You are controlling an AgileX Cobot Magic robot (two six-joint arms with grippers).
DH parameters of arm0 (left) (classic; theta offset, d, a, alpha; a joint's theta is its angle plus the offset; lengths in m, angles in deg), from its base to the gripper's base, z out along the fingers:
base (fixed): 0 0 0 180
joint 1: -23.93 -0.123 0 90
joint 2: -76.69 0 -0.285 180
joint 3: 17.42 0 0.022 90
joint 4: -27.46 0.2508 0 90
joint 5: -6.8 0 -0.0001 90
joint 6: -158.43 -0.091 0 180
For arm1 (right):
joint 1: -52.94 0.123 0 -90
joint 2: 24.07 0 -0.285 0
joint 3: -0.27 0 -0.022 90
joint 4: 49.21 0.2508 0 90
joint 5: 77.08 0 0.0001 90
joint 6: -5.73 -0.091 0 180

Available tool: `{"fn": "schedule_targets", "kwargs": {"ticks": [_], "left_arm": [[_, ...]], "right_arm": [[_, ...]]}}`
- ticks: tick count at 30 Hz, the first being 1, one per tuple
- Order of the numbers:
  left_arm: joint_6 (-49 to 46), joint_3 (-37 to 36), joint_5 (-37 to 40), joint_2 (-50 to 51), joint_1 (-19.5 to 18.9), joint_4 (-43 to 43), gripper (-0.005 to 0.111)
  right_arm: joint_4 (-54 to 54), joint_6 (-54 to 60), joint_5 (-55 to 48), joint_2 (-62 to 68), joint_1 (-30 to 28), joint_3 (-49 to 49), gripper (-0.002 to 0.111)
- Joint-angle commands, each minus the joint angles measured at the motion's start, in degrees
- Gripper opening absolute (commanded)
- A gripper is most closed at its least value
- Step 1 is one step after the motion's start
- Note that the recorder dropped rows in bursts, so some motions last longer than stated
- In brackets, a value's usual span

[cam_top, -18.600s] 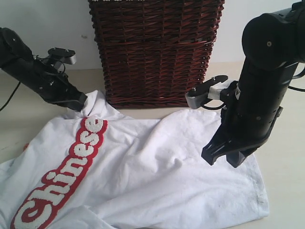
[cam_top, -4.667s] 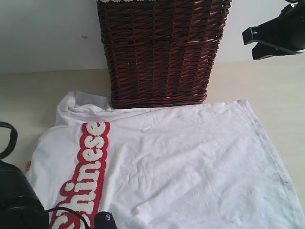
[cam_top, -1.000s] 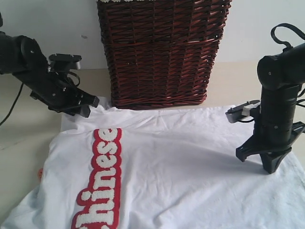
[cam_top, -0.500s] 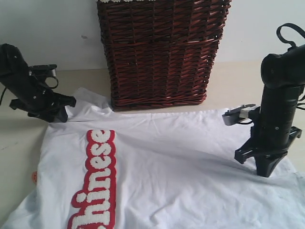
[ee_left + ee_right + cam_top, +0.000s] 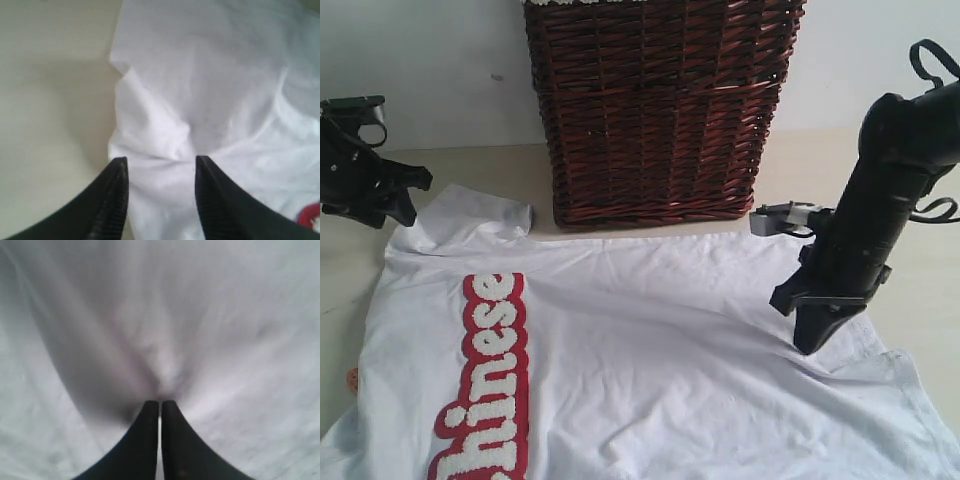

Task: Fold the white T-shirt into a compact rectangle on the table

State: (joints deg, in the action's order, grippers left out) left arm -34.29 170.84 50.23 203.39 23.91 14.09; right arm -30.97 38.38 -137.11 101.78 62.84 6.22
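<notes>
The shirt lies spread on the bench by the basket; close up, the left tool hangs released over its rumpled edge, the right tool presses its shut tips into the cloth.

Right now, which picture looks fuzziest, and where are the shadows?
Right wrist view: fuzziest, the white T-shirt soft and grey, darkest by the right gripper. Left wrist view: a soft shadow on the table beside the shirt. Exterior view: sharpest, the basket weave clear.
</notes>
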Motion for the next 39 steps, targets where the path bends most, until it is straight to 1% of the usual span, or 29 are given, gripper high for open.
{"fn": "schedule_targets", "kwargs": {"ticks": [1,3,6,8,11,14,18,21,24,26,28,31,35,36,37,39], "left_arm": [[-0.6,-0.2,8.1,-2.2,0.1,-0.9,0.043],[-2.4,-1.6,9.5,-3.1,0.1,-3.9,0.043],[-6.3,-3.5,9.5,-4.1,0.1,-8.9,0.043],[-7.7,-4.3,9.8,-4.5,0.1,-11.1,0.043],[-9.5,-4.3,11.8,-4.5,0.1,-13.5,0.043],[-10.1,-4.5,11.8,-4.5,0.1,-14.2,0.043],[-11.2,-4.6,11.6,-4.4,0.1,-14.4,0.043],[-11.5,-4.6,11.8,-4.4,0.1,-15.5,0.043],[-19.2,-4.6,14.4,-4.5,0.3,-22.8,0.043],[-24.9,-4.6,16.7,-4.8,1.2,-27.9,0.043],[-29.4,-4.6,18.7,-5.3,3.5,-30.4,0.043],[-31.1,-4.6,19.2,-6.5,8.5,-30.1,0.043],[-31.2,-4.6,21.2,-8.8,15.8,-28.3,0.043],[-31.2,-5.2,22.0,-9.7,18.3,-28.2,0.043],[-31.2,-5.9,22.3,-10.4,20.0,-28.0,0.043],[-31.2,-8.8,22.3,-12.1,24.7,-27.7,0.043]], "right_arm": [[-6.0,-5.5,12.6,0.0,0.1,-1.2,0.012],[-10.4,-12.2,19.1,1.1,0.1,-1.2,0.014],[-14.7,-15.6,24.1,3.0,0.1,-1.2,0.014],[-17.8,-19.5,25.6,4.7,0.1,-2.7,0.014],[-20.3,-23.7,24.2,7.0,0.0,-6.6,0.014],[-22.0,-23.9,22.4,7.9,0.0,-9.3,0.014],[-25.0,-28.3,21.3,7.9,-1.2,-10.4,0.014],[-25.7,-28.3,19.5,7.9,-2.6,-10.4,0.014],[-24.2,-27.7,20.8,6.9,-3.4,-10.4,0.014],[-23.0,-26.3,21.3,5.1,-3.4,-10.4,0.014],[-19.8,-23.9,21.9,2.8,-3.2,-10.4,0.014],[-13.9,-19.2,22.0,-1.4,-3.2,-10.4,0.014],[-14.3,-17.8,19.7,-6.3,-3.2,-10.4,0.014],[-14.8,-17.4,18.5,-7.6,-3.2,-10.4,0.014],[-15.8,-17.4,17.5,-8.9,-3.2,-10.3,0.014],[-15.0,-17.8,16.9,-10.9,-3.4,-10.2,0.014]]}}
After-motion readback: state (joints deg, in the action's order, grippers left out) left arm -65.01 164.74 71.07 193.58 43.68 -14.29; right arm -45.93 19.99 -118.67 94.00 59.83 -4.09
